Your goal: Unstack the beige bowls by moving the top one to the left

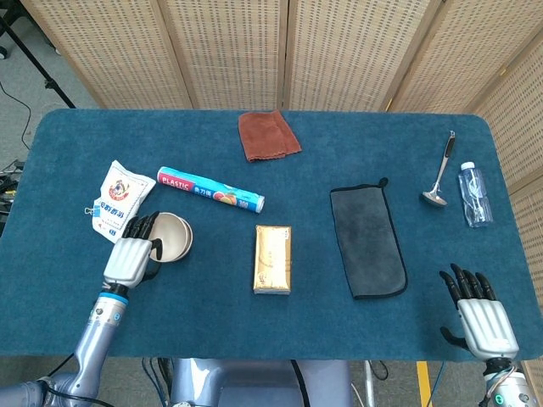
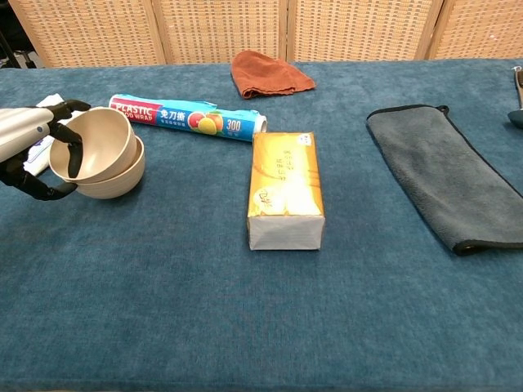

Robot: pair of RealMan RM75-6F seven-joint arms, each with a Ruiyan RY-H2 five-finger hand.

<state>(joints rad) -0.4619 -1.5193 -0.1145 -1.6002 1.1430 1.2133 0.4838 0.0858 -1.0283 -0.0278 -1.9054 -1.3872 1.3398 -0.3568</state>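
Note:
Two beige bowls sit at the table's left. The top bowl [image 2: 96,140] is tilted and partly raised out of the lower bowl [image 2: 121,178]. My left hand [image 2: 29,137] grips the top bowl's left rim, with fingers [image 2: 73,157] hooked inside and the thumb under it. From the head view the top bowl [image 1: 172,236] hides most of the lower one, and the left hand [image 1: 129,257] is at its left edge. My right hand [image 1: 480,315] rests at the front right corner, fingers spread, holding nothing.
A plastic wrap roll [image 2: 186,118] lies just behind the bowls and a snack bag [image 1: 119,200] to their far left. A tissue box [image 2: 284,189] stands in the middle. Further off are a brown cloth [image 1: 268,135], a grey towel [image 1: 367,241], a ladle [image 1: 439,175] and a water bottle [image 1: 474,193].

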